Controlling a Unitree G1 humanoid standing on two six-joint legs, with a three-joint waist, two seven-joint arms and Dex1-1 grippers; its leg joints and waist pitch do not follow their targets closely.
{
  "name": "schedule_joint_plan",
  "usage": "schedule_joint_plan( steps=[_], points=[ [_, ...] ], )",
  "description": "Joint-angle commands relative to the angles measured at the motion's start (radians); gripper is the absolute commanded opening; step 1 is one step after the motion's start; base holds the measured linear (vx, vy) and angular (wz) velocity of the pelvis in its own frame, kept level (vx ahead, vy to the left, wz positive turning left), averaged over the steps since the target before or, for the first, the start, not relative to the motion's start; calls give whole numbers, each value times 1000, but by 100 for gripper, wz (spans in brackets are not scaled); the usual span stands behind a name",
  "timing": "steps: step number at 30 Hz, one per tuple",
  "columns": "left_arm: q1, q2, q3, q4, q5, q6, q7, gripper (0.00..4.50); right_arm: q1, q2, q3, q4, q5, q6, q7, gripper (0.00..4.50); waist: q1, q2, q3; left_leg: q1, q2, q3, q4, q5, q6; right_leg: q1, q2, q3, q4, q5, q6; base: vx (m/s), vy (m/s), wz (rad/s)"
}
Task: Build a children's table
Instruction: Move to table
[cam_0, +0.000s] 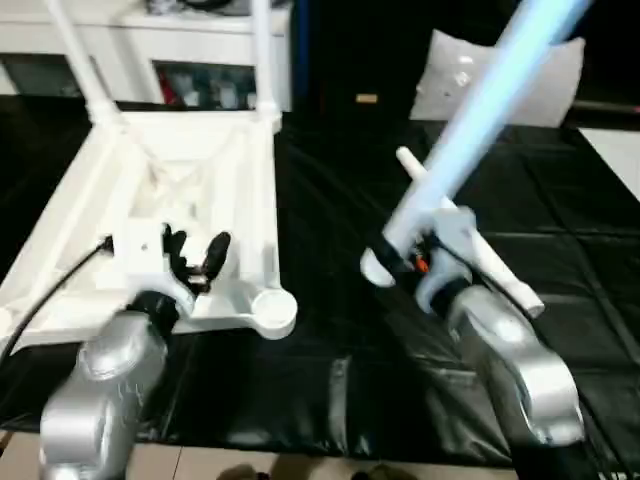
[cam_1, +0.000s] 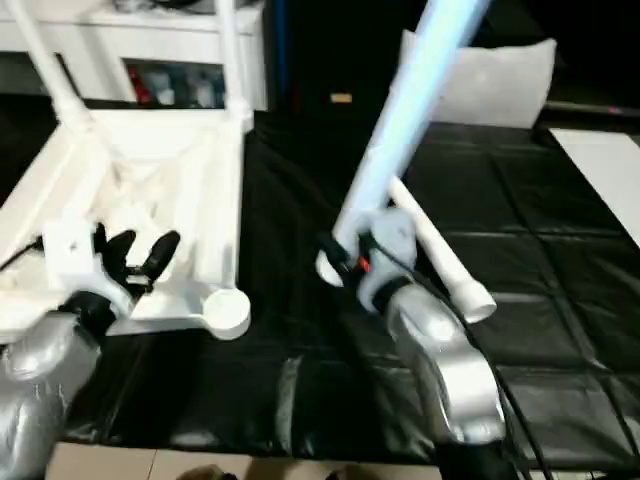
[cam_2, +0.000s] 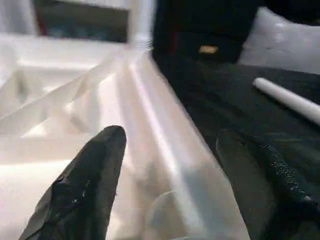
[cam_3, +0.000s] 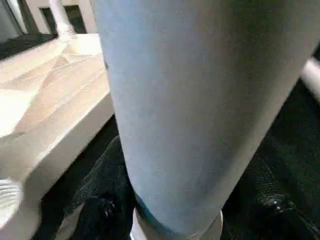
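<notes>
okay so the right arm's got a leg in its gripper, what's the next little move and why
Probably carry the held leg left toward the empty near corner socket of the table top. The right gripper grips it near its thick end, tilted, off to the socket's right. Two far sockets already have legs; the left gripper hovers open.

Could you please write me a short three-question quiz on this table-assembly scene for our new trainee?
1. True or false: two legs already stand upright in the far corner sockets of the table top.
2. Multiple choice: the right gripper is A) open above the black sheet, B) shut on a leg, C) resting in a socket.
3. Fill in: the near empty corner socket lies on the table top's side nearest the ___ gripper.

Key:
1. True: legs rise at the far corners and.
2. B: it holds the held leg; a spare leg lies on the black sheet.
3. Right; the left gripper hovers open over the table top.
</notes>
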Motion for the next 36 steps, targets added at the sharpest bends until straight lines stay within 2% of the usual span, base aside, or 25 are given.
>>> schedule_joint_plan(
  steps=[1,2,6,8,11,12,14,15,16,17,20,21,22,23,24,25,26,27,29,30,32,33,34,35,36],
  points=[
    [12,-4,-10,5,28,-23,5,361,-4,6,-23,-43,22,9,5,190,25,-8,-53,-48,63,-67,21,-57,129,87,-271,168,-155,-447,-222,-21,89,-2],
    [14,-10,-11,7,35,-31,7,361,-2,8,-24,-45,22,10,1,190,25,-2,-55,-52,68,-77,27,-50,123,84,-271,166,-155,-454,-237,-21,126,-4],
    [5,-24,-3,29,62,-58,22,361,-3,3,-9,-18,6,-30,0,190,-46,26,-61,52,42,-38,-111,-87,260,8,-53,-16,-56,-205,-208,-22,157,3],
    [11,-22,-5,17,68,-54,31,361,-3,4,-3,-16,5,-30,5,190,-65,18,-51,44,35,-25,-137,-157,296,4,-50,-41,-50,-187,-174,-46,183,4],
    [18,-19,-8,0,66,-49,29,361,-1,8,-5,-24,17,-19,15,190,-78,-5,-48,17,17,-4,-139,-339,220,35,-115,-21,-96,-289,-140,-61,155,3],
    [23,-16,-8,-5,71,-50,22,361,1,11,-5,-28,18,-11,15,190,-62,-12,-50,5,33,-30,-74,-377,148,55,-240,48,-164,-453,-92,-68,131,0],
    [26,-13,-5,0,84,-61,16,361,7,15,-3,-30,18,-10,13,190,-50,-1,-44,-18,75,-88,-22,-308,108,82,-338,91,-210,-565,-91,-60,159,-9],
    [26,-15,-3,2,86,-63,16,361,8,15,-2,-30,18,-13,12,190,-57,7,-37,-8,80,-101,-34,-348,90,76,-320,70,-212,-607,-88,-58,182,-14],
    [26,-17,-1,7,88,-65,18,361,10,15,0,-29,17,-14,10,190,-86,31,-31,29,60,-91,-105,-551,14,38,-187,-9,-159,-584,-45,-78,191,-5],
    [25,-19,-2,13,91,-67,18,361,11,15,1,-29,14,-16,7,190,-131,42,-30,18,28,-45,-227,-747,-121,25,-26,-108,15,-320,-2,-78,191,7],
    [11,-29,-16,37,104,-67,26,361,8,9,-4,-27,14,-7,1,190,-114,37,-31,14,28,-5,-256,-601,-183,18,-28,-151,97,-72,-13,-68,141,8],
    [1,-37,-27,55,110,-68,30,361,2,4,-8,-22,15,-4,5,190,-98,2,-71,40,27,20,-240,-481,-357,37,-105,-123,21,-132,-84,-65,81,6],
    [-1,-37,-31,59,111,-68,29,361,1,3,-10,-19,15,-5,8,190,-79,-36,-89,37,19,-2,-138,-355,-367,26,-220,-48,-15,-261,-102,0,0,0],
    [0,-31,-45,60,123,-63,28,361,-2,1,-12,-15,14,-6,10,190,-58,-32,-82,30,-10,-124,144,-98,-139,-24,-376,81,-171,-439,-92,69,47,-22],
    [2,-25,-53,58,131,-59,28,361,-4,-1,-13,-14,13,-6,11,190,-83,-25,-68,-62,1,-163,157,-76,-90,77,-381,73,-143,-452,-182,69,47,-22],
    [9,-26,-58,40,123,-56,21,361,-8,-4,-18,-17,16,0,13,190,-67,-32,-57,-93,23,-178,114,7,-138,116,-279,-39,-86,-278,-237,51,161,-38],
    [14,-28,-57,28,119,-54,17,361,-11,-5,-22,-19,19,6,14,190,-56,0,-63,-45,74,-207,55,0,-161,89,-230,-60,-63,-227,-226,-64,249,-27],
    [27,-29,-53,15,117,-54,12,361,-12,-6,-27,-20,23,13,17,190,-117,60,-49,-27,60,-272,-137,-283,-356,33,-48,-65,132,-114,-32,-64,249,-27],
    [35,-28,-50,15,121,-56,9,361,-7,-9,-26,-21,20,9,19,190,-90,64,-39,-21,21,-205,-172,-396,-455,1,-26,-71,133,-98,25,-109,157,1],
    [37,-26,-50,16,126,-58,9,361,-1,-11,-25,-24,22,8,20,190,-110,52,-43,-34,5,-193,-187,-554,-454,39,-49,-70,103,-85,-7,-115,106,5],
    [33,-34,-51,22,139,-55,21,361,15,-18,-25,-31,26,5,20,190,-95,-14,-83,-2,6,-155,-86,-416,-270,60,-197,-6,-35,-172,-84,-109,24,0],
    [22,-39,-56,29,153,-51,34,361,18,-21,-24,-35,26,6,18,190,-95,-11,-80,-27,72,-190,34,-103,-155,113,-348,24,-110,-101,-185,-108,4,0],
    [11,-42,-63,36,160,-50,41,361,18,-21,-26,-39,27,9,16,190,-88,26,-28,31,108,-243,25,-238,-155,63,-272,-39,-123,-292,-158,-150,15,-8],
    [7,-43,-66,40,161,-51,43,361,17,-21,-28,-40,28,10,15,190,-88,26,-28,31,108,-243,25,-238,-155,63,-272,-39,-123,-292,-158,-190,92,-22],
    [-6,-46,-77,52,163,-52,42,361,15,-21,-33,-44,27,13,12,190,-117,54,-1,-110,94,-228,-283,-1111,-355,126,-32,-108,165,-271,14,-190,92,-22]
  ],
)
